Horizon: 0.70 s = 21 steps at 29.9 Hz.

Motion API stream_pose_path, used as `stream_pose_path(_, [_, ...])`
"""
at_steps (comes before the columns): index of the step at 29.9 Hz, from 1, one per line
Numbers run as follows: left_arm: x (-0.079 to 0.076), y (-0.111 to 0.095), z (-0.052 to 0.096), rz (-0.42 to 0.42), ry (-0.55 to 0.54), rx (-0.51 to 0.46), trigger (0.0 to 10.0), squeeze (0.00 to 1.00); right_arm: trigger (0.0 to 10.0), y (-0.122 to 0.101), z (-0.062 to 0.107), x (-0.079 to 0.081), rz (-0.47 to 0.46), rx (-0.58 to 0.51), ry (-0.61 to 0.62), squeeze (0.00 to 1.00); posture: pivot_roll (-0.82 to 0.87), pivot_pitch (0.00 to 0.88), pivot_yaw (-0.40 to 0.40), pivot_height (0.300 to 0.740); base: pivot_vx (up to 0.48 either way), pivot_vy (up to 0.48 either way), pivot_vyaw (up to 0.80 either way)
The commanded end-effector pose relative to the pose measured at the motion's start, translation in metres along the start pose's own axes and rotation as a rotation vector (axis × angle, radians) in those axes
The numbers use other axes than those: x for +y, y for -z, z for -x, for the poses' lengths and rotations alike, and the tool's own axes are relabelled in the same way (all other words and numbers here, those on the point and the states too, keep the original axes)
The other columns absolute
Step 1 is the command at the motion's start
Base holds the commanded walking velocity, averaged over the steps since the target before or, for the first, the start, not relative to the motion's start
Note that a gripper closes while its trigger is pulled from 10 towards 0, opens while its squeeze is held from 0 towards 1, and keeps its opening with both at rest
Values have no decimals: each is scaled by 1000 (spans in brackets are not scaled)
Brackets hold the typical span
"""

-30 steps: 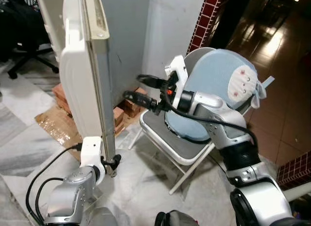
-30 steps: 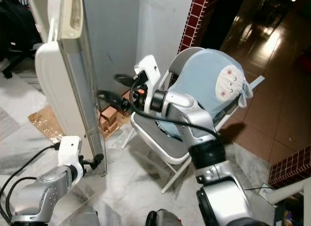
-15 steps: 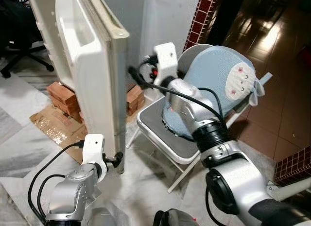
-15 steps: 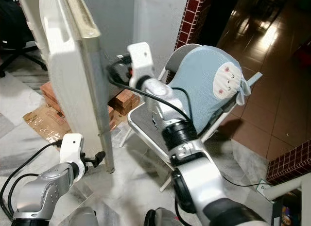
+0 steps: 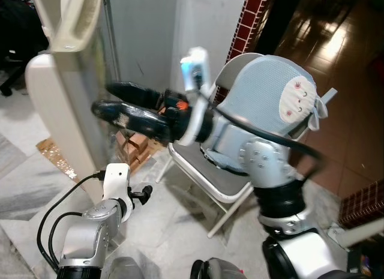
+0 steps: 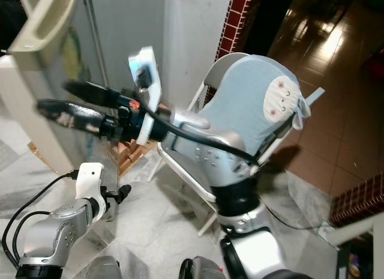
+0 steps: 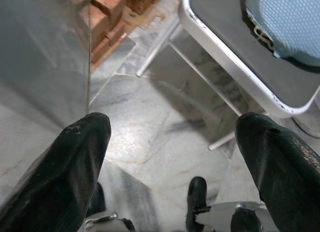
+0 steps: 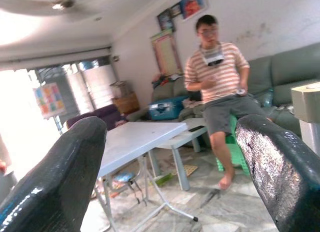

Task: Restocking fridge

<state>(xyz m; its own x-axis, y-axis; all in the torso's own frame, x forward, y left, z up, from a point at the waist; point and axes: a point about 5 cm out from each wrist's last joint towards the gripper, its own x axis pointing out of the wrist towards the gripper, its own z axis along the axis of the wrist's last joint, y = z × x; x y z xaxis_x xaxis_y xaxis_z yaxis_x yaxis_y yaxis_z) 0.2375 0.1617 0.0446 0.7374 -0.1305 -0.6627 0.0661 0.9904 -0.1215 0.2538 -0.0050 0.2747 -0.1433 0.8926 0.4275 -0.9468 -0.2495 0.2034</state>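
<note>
Fridge door [image 5: 57,93] stands ajar at the robot's left front. Right tool [image 5: 111,99], fingers spread and empty, is raised just beside the door's edge. Left tool [image 7: 172,157], spread, hangs low over the marble floor [image 7: 150,137] near a folding chair [image 5: 207,177] with a blue cushion [image 5: 270,93].

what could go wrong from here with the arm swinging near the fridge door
1. The right end effector, open and empty, is raised close beside the fridge door; it may knock the door rather than catch its edge.
2. The folding chair with its blue cushion stands just behind the right arm, so an elbow swing might bump it.
3. A person sits across the room, in line with that end effector.
</note>
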Motion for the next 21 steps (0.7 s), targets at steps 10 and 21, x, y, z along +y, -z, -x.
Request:
stream_pose_path(10, [-1, -1, -1, -28, 4, 0, 10000, 0, 10000, 38, 32, -52, 86, 250, 432, 0, 112, 0, -88, 740, 0, 0, 0])
stream_pose_path(21, [-1, -1, -1, -28, 4, 0, 10000, 0, 10000, 38, 32, -52, 86, 250, 432, 0, 112, 0, -88, 740, 0, 0, 0])
